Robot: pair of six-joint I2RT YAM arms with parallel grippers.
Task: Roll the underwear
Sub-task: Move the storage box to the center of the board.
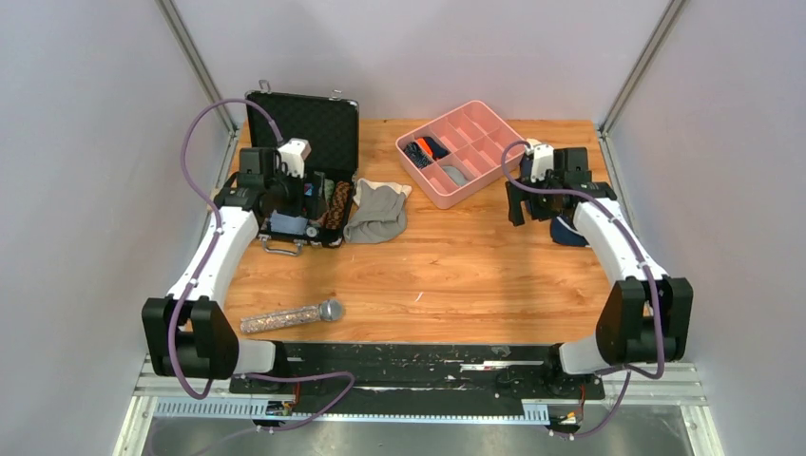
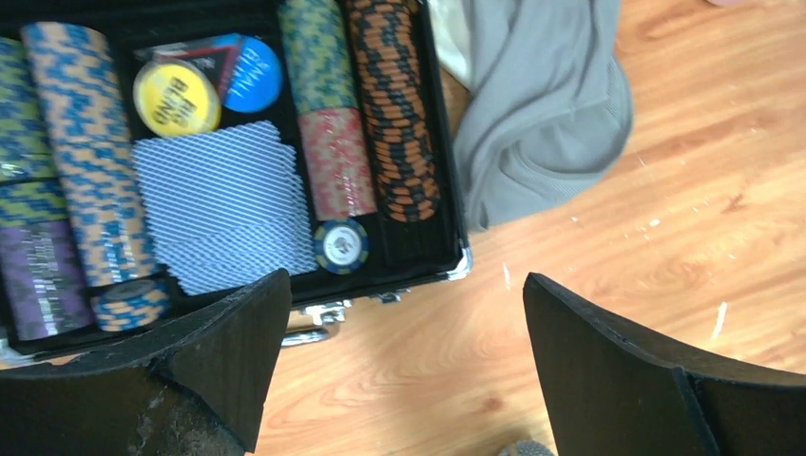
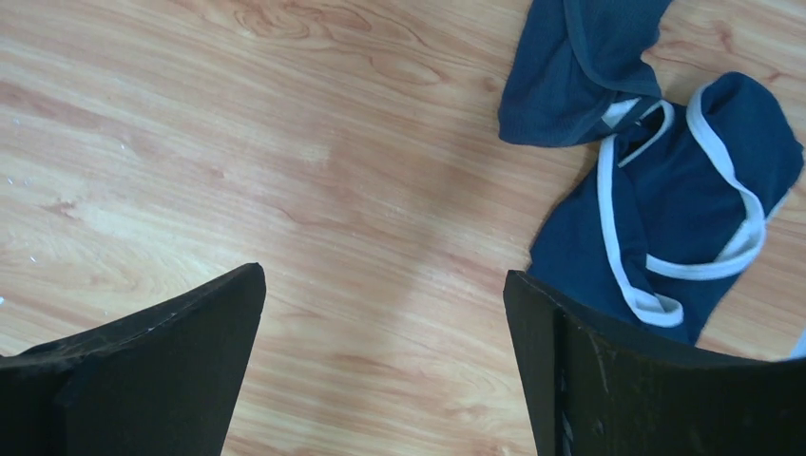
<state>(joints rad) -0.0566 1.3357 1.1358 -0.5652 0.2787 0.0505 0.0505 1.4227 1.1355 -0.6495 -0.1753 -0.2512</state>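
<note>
The gray-taupe underwear (image 1: 377,214) lies crumpled on the wooden table just right of the open black case, its pale cream band at the far edge. It also shows in the left wrist view (image 2: 542,104) at the upper right. My left gripper (image 1: 285,195) hangs over the case's near edge, left of the underwear; in its own view (image 2: 407,366) it is open and empty. My right gripper (image 1: 521,201) is far to the right, near the pink tray; in its own view (image 3: 385,366) it is open and empty above bare wood.
An open black case (image 1: 309,161) holds poker chips (image 2: 86,161) and cards. A pink divided tray (image 1: 462,152) stands at the back. A navy garment with white trim (image 3: 665,180) lies by the right gripper. A clear tube with a gray cap lies near the front left.
</note>
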